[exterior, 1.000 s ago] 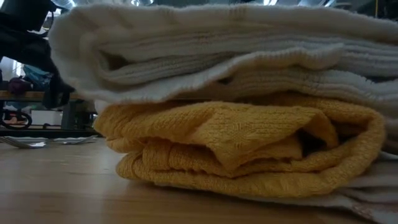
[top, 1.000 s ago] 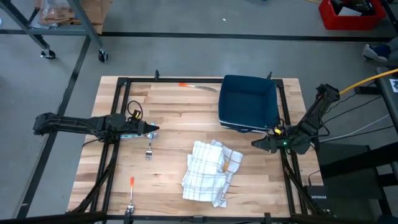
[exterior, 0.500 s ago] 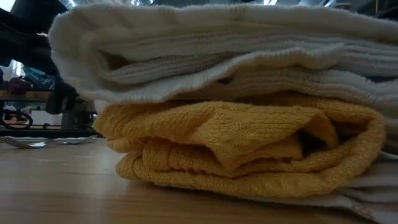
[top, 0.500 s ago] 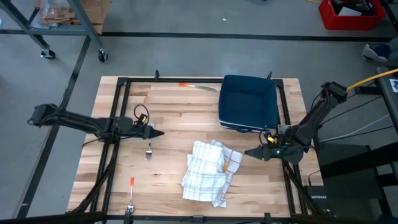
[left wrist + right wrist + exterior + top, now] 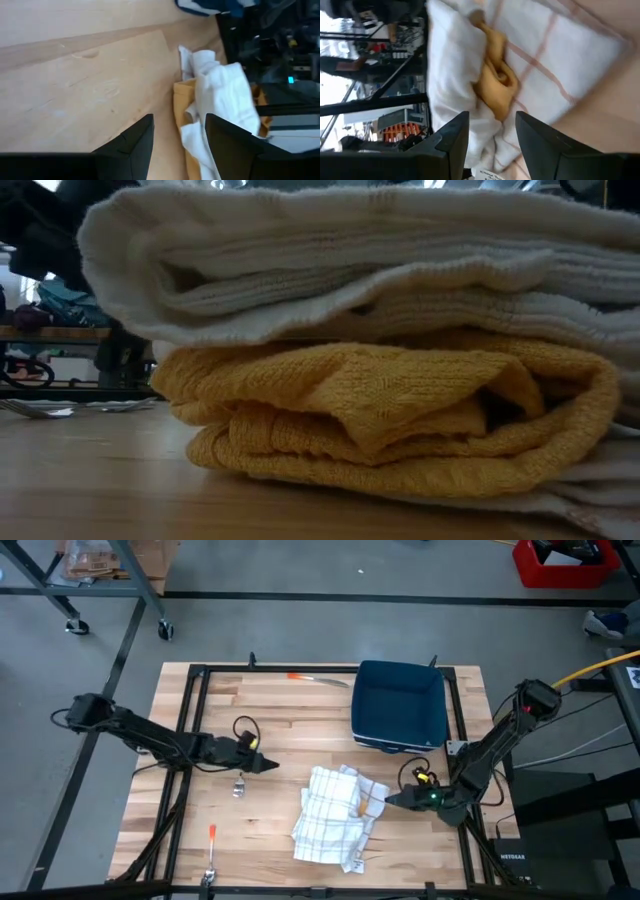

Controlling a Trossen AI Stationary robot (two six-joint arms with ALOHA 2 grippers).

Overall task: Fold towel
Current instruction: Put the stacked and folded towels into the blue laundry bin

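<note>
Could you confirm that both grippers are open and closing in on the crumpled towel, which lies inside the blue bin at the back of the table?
Not quite. The towel lies on the bare wooden table, in front of the blue bin, not inside it, as the high view shows. The rest holds: the left gripper and right gripper are both open beside it.
</note>
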